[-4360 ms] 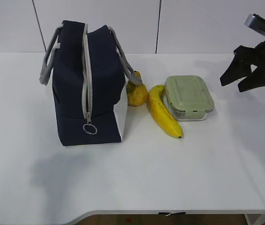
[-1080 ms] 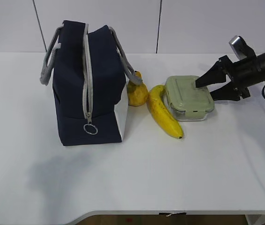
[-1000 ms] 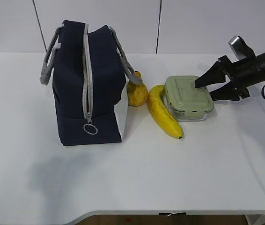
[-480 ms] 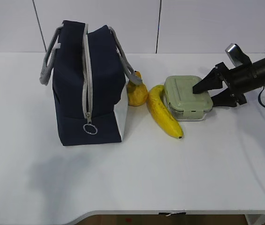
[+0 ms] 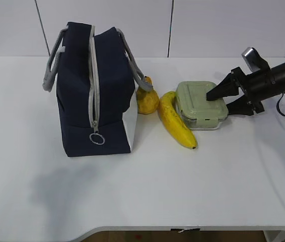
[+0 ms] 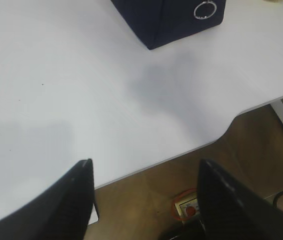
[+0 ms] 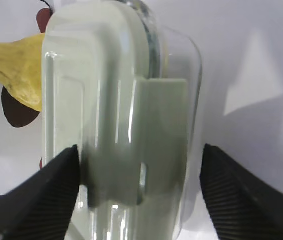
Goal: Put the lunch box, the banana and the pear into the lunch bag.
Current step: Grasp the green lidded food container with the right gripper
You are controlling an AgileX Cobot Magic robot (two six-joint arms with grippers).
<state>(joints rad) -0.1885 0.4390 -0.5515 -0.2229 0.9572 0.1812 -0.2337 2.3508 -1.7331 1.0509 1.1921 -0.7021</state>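
The right pincer (image 5: 226,98) stands with jaws apart, straddling the near end of the lunch box (image 5: 202,104), not yet clamped. The box looks rigid and smooth-walled, likely slippery; gripping across its short sides under the lid rim seems safest.

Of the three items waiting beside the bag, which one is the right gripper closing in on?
The lunch box, the green-lidded container farthest right. The right gripper straddles its end with open fingers; the banana and pear lie untouched to its left.
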